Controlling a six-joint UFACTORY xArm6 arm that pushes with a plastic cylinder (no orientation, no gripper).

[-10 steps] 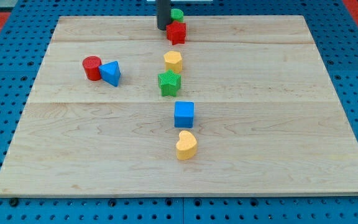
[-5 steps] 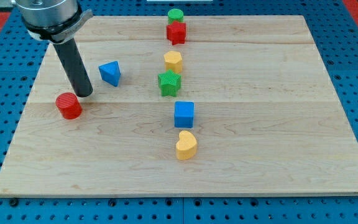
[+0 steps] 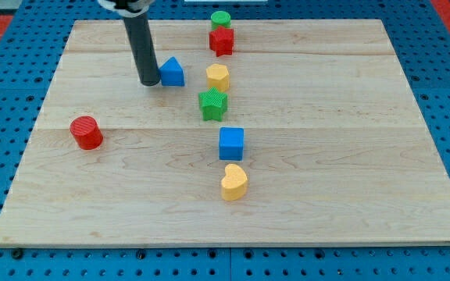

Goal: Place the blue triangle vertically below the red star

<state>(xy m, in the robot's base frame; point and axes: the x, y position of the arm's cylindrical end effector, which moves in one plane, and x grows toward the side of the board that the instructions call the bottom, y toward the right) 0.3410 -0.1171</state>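
Observation:
The blue triangle (image 3: 172,72) sits on the wooden board, left of the yellow block (image 3: 218,76). The red star (image 3: 222,41) is near the view's top, just below a green cylinder (image 3: 221,19). My tip (image 3: 149,81) touches the board right beside the blue triangle's left side. The rod rises from there to the view's top edge.
A green star (image 3: 212,104), a blue cube (image 3: 231,144) and a yellow heart (image 3: 233,182) form a column below the yellow block. A red cylinder (image 3: 87,133) stands alone at the view's left. The board (image 3: 366,156) lies on a blue pegboard.
My tip has moved from beside the red cylinder up and to the right. The blue triangle has slid right and slightly up, towards the yellow block. The red cylinder has stayed put.

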